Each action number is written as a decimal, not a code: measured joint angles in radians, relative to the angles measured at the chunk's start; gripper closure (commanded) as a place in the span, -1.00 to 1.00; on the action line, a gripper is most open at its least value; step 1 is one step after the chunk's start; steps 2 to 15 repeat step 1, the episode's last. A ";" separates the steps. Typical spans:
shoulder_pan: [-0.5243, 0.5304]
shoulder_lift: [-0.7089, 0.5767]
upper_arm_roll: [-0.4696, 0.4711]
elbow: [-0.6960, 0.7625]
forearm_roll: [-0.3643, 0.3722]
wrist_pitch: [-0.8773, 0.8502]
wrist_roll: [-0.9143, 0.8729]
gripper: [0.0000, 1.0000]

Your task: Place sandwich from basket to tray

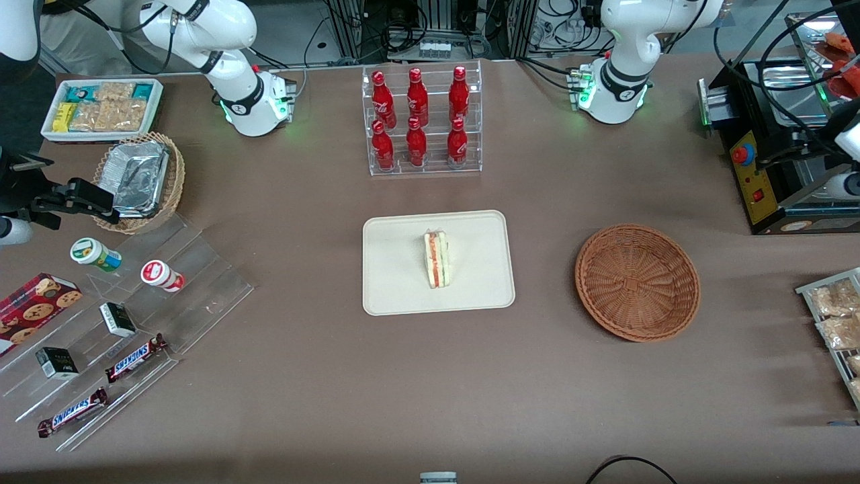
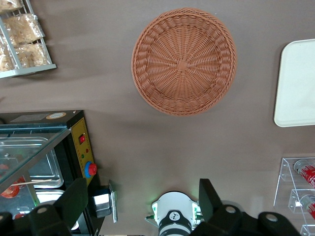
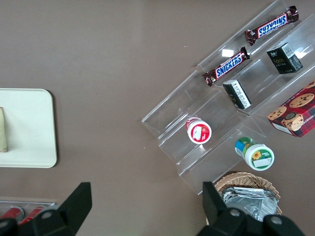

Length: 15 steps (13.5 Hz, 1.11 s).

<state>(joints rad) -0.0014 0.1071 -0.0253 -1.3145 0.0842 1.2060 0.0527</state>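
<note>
The sandwich (image 1: 437, 259), a pale wedge with an orange-red and green stripe, stands on the cream tray (image 1: 396, 269) in the middle of the table. The round reddish-brown basket (image 1: 637, 282) sits beside the tray toward the working arm's end and holds nothing. In the left wrist view my gripper (image 2: 142, 201) is open with nothing between its black fingers (image 2: 74, 201). It hangs high over the table near the arm's own base, well apart from the basket (image 2: 183, 61) and the tray (image 2: 298, 83). The right wrist view catches the tray's edge (image 3: 27, 128) and a sliver of the sandwich (image 3: 3, 130).
A clear rack of red bottles (image 1: 423, 121) stands farther from the front camera than the tray. A black food warmer (image 1: 786, 148) and a wire rack of snack packets (image 1: 836, 323) are at the working arm's end. Acrylic shelves with snacks (image 1: 114, 323) and a tan basket with foil container (image 1: 138, 178) lie toward the parked arm's end.
</note>
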 measured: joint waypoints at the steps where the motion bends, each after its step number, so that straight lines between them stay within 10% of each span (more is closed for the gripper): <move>1: -0.002 0.000 -0.002 -0.002 -0.001 0.000 0.000 -1.00; 15: -0.002 0.000 -0.002 -0.002 -0.001 0.000 0.000 -1.00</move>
